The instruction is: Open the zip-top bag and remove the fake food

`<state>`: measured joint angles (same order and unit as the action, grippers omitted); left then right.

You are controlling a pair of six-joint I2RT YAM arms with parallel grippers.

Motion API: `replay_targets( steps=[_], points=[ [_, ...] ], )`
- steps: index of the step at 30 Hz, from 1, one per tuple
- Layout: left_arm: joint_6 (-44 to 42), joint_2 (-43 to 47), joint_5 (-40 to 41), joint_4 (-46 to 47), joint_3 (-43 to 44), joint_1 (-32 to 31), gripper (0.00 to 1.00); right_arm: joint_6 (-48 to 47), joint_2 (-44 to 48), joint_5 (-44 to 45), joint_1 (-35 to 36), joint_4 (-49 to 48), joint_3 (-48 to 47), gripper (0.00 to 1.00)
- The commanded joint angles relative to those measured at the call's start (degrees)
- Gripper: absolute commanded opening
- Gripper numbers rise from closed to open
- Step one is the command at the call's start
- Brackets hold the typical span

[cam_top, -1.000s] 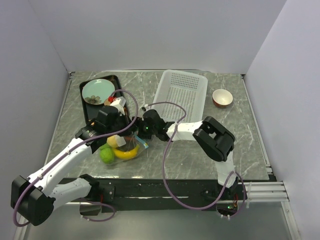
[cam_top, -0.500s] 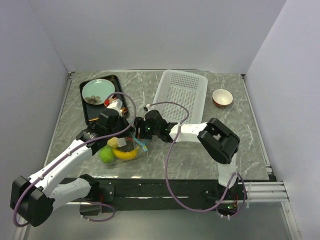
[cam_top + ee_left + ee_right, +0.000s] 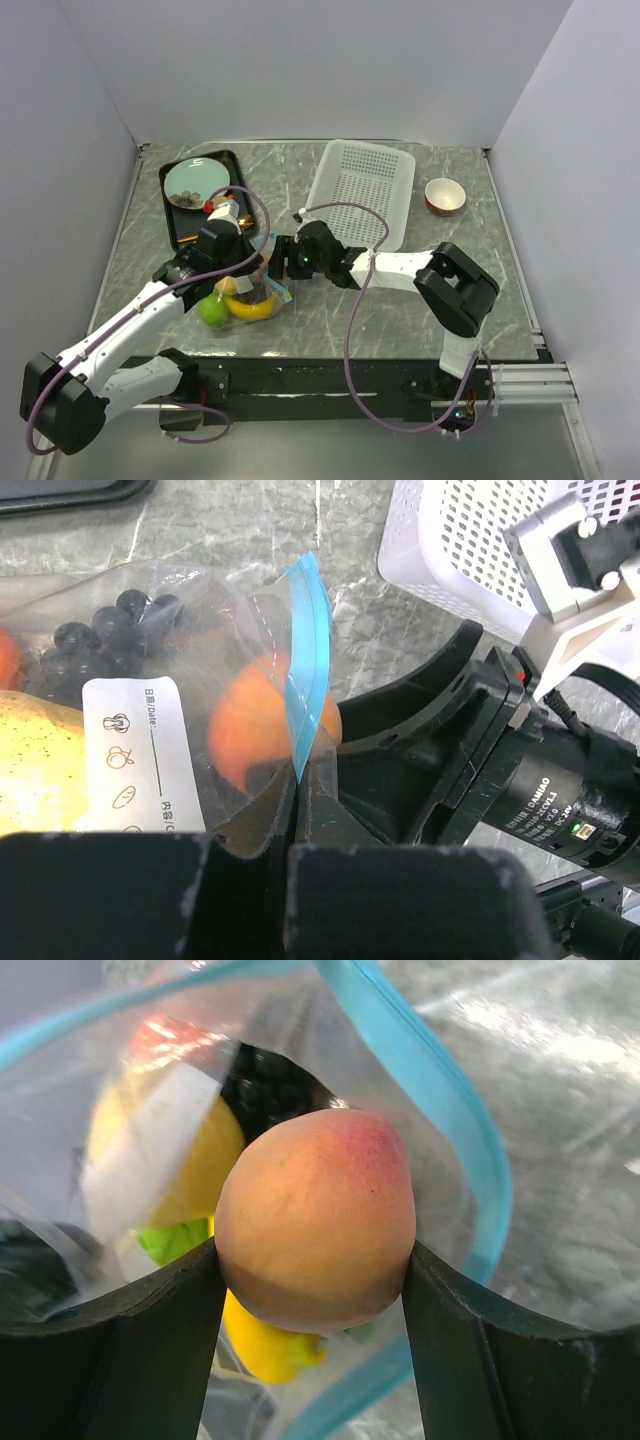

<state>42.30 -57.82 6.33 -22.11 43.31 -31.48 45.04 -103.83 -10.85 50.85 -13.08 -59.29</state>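
On table (image 3: 480,300) near left arm, zip-top bag (image 3: 250,295) lies mouth open. Left gripper (image 3: 292,830) fingers pinched together on its teal zipper edge; right gripper (image 3: 312,1260) fingers clamped on peach (image 3: 315,1200) at bag mouth.

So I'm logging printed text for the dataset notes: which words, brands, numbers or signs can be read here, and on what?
"日期/Date:" on the white label stuck to the zip-top bag, above small food icons; the label's lower line is partly hidden.
"DAMIAO" on the black motor at the right of the left wrist view; the finer print beside it is too small to read.
Top and right wrist views: nothing readable.
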Motion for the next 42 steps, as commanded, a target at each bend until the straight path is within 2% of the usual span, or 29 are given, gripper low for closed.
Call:
replay_targets(
  steps=[1, 9, 16, 23, 27, 33, 39, 42],
  points=[
    [-1.5, 1.5, 0.1, 1.0, 0.3, 0.0, 0.01, -2.5, 5.7, 2.8, 0.1, 0.0, 0.8, 0.45],
    [-2.4, 1.7, -2.0, 2.1, -0.6, -0.1, 0.01, -3.3, 10.4, 6.5, 0.0, 1.4, 1.3, 0.4],
    [-2.3, 2.0, -0.8, 1.7, 0.2, -0.1, 0.01, -4.8, 15.0, 12.6, -0.5, 5.7, 0.8, 0.37],
    [-2.1, 1.3, -0.2, 1.5, 0.9, -0.1, 0.01, -7.9, 22.2, 16.1, -7.3, 12.0, 0.5, 0.37],
    [-2.5, 1.3, -0.4, 1.7, 1.8, -0.1, 0.01, -10.0, 22.0, 16.5, -16.5, 17.1, -1.2, 0.39],
    [-3.2, 0.8, -1.7, 2.2, 3.2, -0.1, 0.01, -12.5, 14.9, 14.0, -22.6, 20.2, -6.3, 0.51],
    [-3.3, -0.1, -4.0, 3.5, 3.3, -0.1, 0.01, -14.2, 9.7, 13.2, -24.6, 22.4, -10.3, 0.81],
    [-2.9, -0.4, -4.6, 4.0, 3.4, -0.1, 0.02, -15.2, 10.8, 14.9, -24.4, 23.6, -11.1, 0.9]
  ],
)
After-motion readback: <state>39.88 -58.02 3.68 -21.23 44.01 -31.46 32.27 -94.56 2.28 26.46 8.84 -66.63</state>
